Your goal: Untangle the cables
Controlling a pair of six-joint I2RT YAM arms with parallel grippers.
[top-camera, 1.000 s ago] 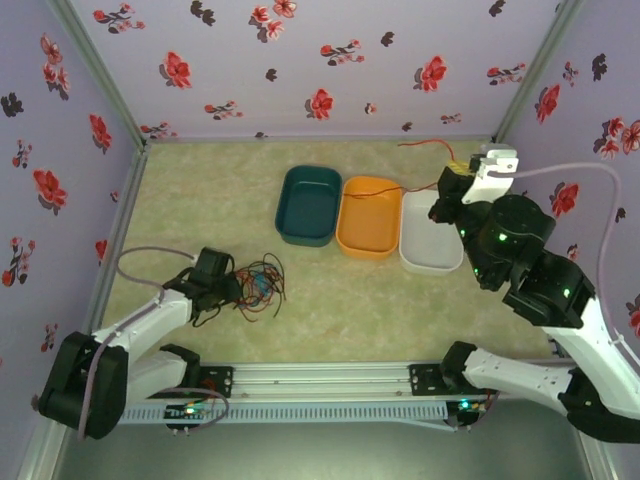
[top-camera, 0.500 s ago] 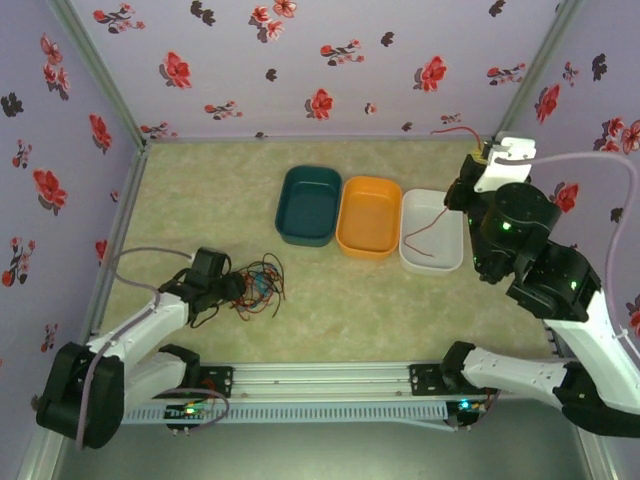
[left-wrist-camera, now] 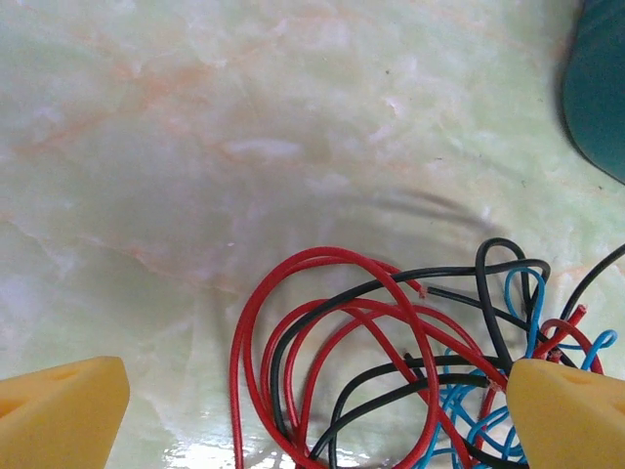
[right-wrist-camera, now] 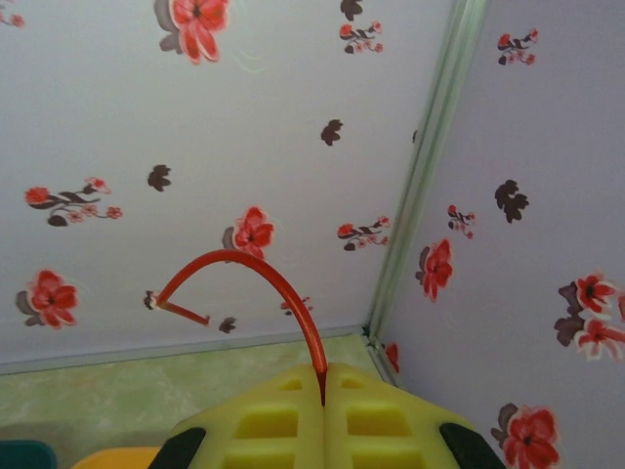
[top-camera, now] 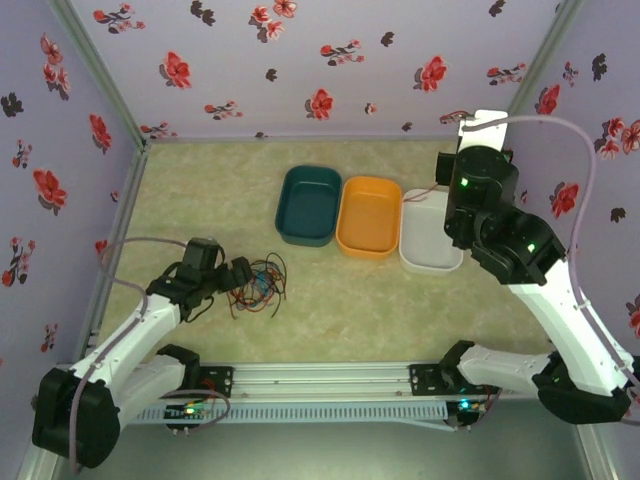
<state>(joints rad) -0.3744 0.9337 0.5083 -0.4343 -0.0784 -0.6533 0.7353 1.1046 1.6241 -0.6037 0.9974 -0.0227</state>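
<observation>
Left gripper is low over the table, near the front left, fingers spread wide and clamped on nothing. On the left wrist view the left gripper shows 2 yellow pads at the bottom corners, with the tangle of cables lying flat on the table between them. The tangle has red, black and blue strands looped over each other, with 1 bare red end poking up on the right. The right-side pad overlaps some strands; cannot tell if it touches them. From the top view the tangle of cables sits just beside the left gripper's tips, front left of the 3 trays and well apart from them.

Right gripper is raised high near the back right corner, above the white tray. On the right wrist view the right gripper has its jaws together, pinching 1 red wire, which arcs up and left against the flowered wall, its free end bent. From the top, a thin red line hangs from it toward the white tray, too faint to follow.

Teal tray, orange tray and white tray stand in 1 row, touching side by side, mid table.
</observation>
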